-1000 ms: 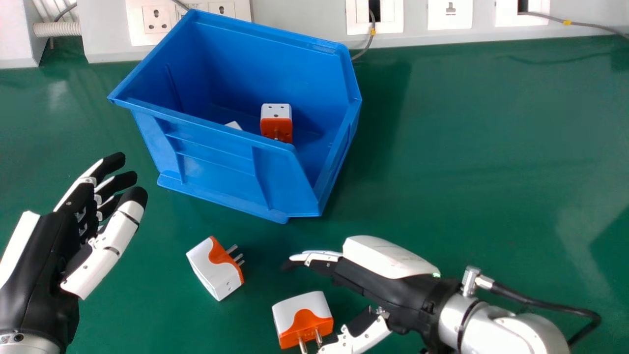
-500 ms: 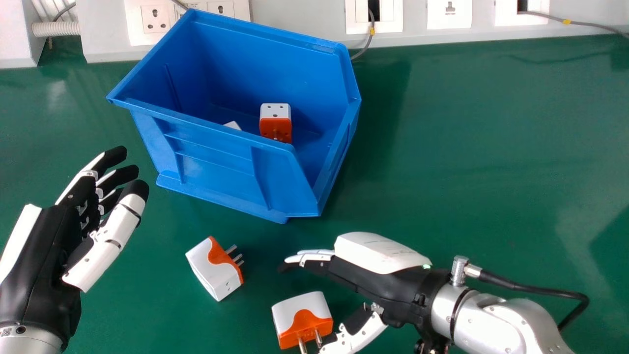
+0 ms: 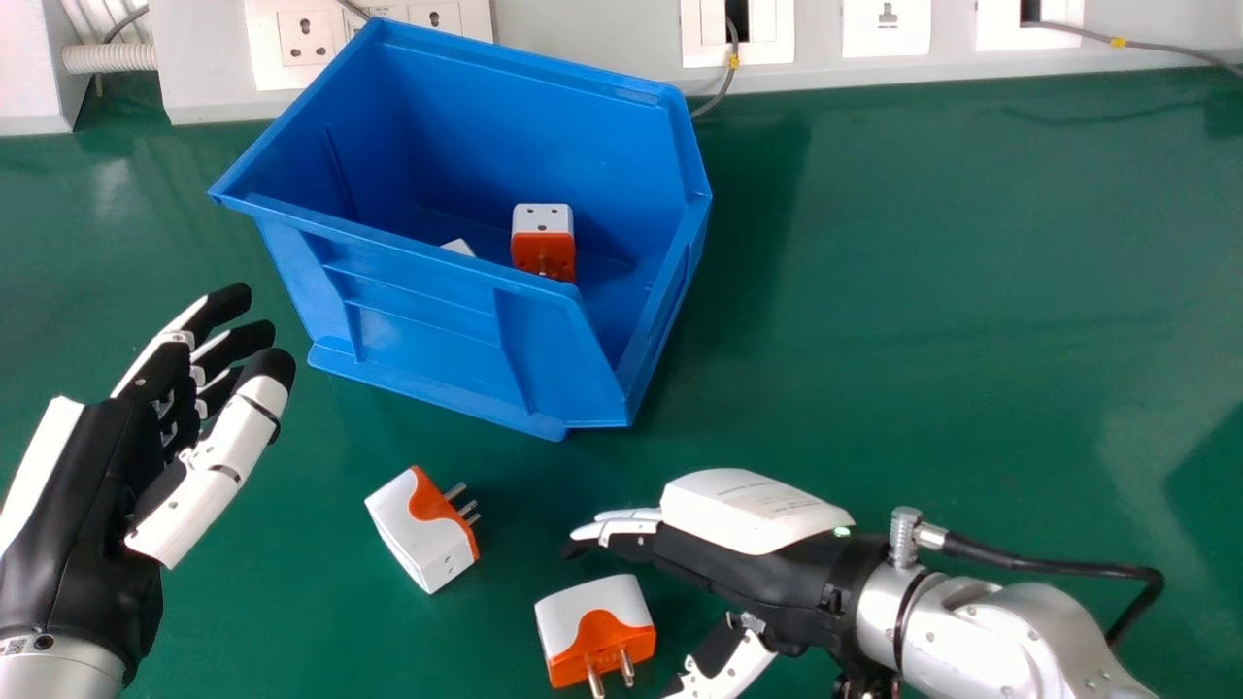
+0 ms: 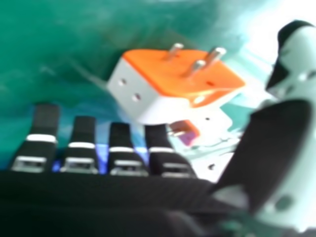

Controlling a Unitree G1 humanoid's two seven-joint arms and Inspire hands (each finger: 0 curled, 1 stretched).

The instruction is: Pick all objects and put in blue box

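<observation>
A: what's in the blue box (image 3: 427,311)?

B: one boxed adapter (image 3: 542,249), plus a white corner (image 3: 458,249) — rest is hidden, can't tell what it is.

A: and the tabletop (image 3: 923,340)?

B: farther adapter (image 3: 413,529) and nearer adapter (image 3: 595,636). right robot hand (image 3: 757,558) is just beside that one, nothing grasped, fingers straight, thumb cut off — left robot hand (image 3: 87,485) is loose and empty, fingers partly hidden.

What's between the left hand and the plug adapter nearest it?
Just bare green table between left hand and adapter; head view shows it.
</observation>
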